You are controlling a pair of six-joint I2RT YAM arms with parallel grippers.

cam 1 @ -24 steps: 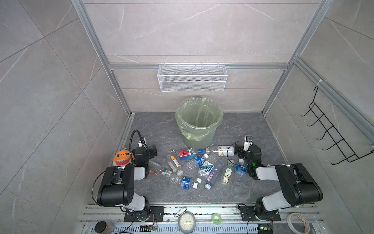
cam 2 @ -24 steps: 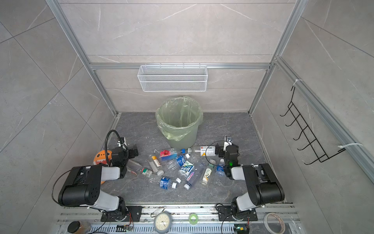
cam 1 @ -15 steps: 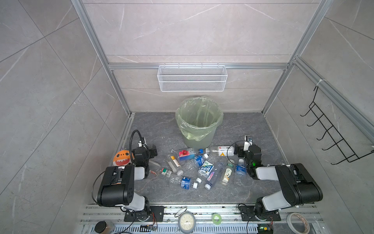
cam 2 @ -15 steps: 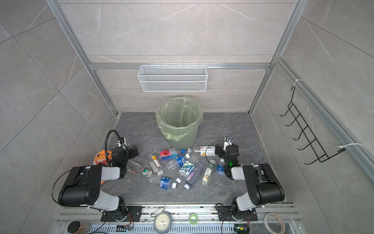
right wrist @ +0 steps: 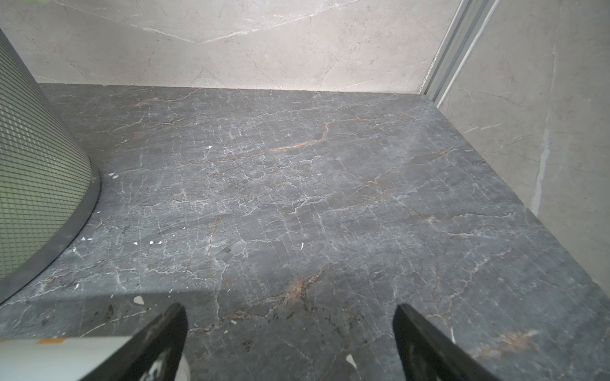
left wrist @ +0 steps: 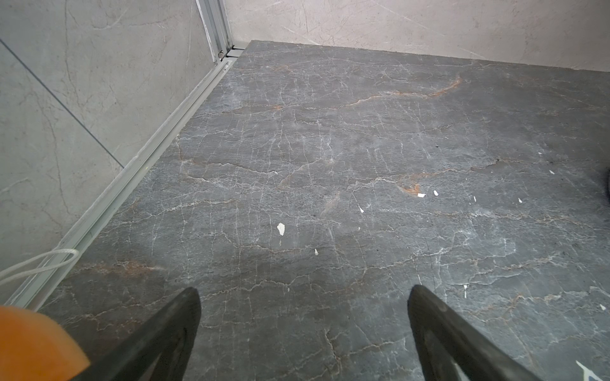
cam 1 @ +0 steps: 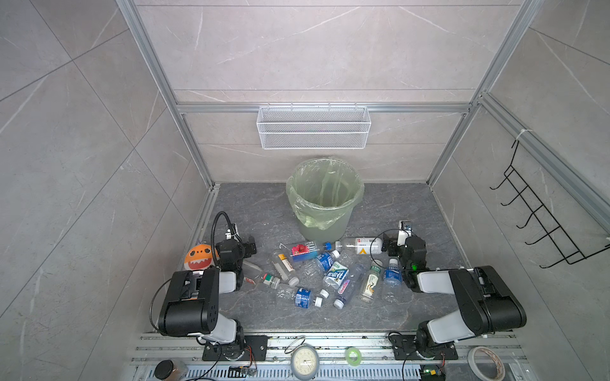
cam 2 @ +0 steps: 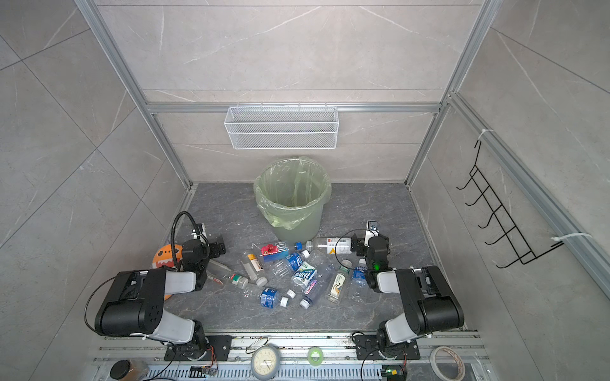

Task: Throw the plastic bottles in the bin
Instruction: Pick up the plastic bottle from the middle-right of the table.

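Several clear plastic bottles (cam 1: 333, 273) (cam 2: 302, 275) lie scattered on the dark floor between my two arms, in both top views. The grey-green bin (cam 1: 323, 227) (cam 2: 297, 227) with its pale green bag stands behind them. My left gripper (cam 1: 249, 245) (left wrist: 303, 297) rests low at the left of the pile, open over bare floor. At the right, my right gripper (cam 1: 389, 245) (right wrist: 288, 313) is open with nothing between its fingers. A white-labelled bottle (cam 1: 359, 245) (right wrist: 66, 356) lies just beside it, near the bin's wall (right wrist: 33, 181).
An orange plush toy (cam 1: 198, 257) (left wrist: 29, 343) sits by the left gripper, near the left wall. A white wire basket (cam 1: 313, 127) hangs on the back wall and a black hook rack (cam 1: 541, 224) on the right wall. A clock (cam 1: 305, 361) and tape rolls (cam 1: 487, 361) lie on the front rail.
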